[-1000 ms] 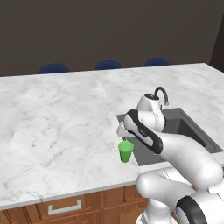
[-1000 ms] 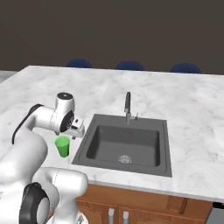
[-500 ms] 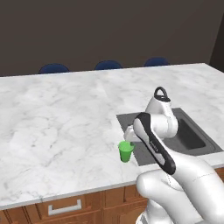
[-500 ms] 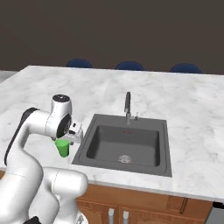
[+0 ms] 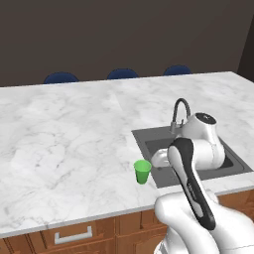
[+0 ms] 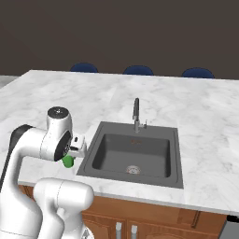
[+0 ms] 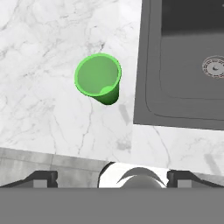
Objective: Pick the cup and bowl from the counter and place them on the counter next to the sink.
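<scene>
With the fingers (image 7: 43,177) spread wide and grasping nothing above the desk (image 5: 74,144), the cup (image 7: 99,78) stands upright near the front edge, just beside the sink (image 7: 183,65); a careless sweep could topple it.

Arm (image 6: 51,140) hides top of cup (image 6: 68,161) in right base view.

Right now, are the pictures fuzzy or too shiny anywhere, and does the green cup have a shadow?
Left base view: evenly lit, sharp, no glare on the counter; the cup shows almost no shadow. Right base view: the sink is dark but clear. Hand view: crisp, with faint grey smudges of shade on the marble below the cup.
</scene>
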### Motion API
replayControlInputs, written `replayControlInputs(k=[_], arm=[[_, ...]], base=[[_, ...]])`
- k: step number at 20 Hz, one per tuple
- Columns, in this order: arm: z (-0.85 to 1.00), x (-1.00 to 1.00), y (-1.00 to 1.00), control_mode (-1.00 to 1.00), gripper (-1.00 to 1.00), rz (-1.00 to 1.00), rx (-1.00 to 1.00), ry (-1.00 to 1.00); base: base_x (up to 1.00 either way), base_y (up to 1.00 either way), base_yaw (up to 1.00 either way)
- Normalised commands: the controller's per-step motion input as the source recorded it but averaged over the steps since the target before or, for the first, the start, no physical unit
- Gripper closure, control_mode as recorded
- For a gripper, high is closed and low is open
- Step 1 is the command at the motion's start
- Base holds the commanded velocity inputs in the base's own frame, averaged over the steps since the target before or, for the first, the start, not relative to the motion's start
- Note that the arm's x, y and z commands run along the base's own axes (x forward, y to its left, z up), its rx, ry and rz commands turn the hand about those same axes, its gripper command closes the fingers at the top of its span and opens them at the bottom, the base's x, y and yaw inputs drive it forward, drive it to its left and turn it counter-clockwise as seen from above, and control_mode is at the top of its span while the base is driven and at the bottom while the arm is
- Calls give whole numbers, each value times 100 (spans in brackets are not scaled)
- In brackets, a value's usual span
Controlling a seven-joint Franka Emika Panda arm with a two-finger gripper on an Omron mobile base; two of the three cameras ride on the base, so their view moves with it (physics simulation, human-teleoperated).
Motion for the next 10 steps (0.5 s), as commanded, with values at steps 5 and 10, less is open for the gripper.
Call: replayControlInputs(k=[5, 10], arm=[[47, -7, 0, -100, -100, 10, 0, -4], [13, -6, 0, -100, -100, 3, -5, 1]], base=[[0, 0, 0], [0, 0, 0]])
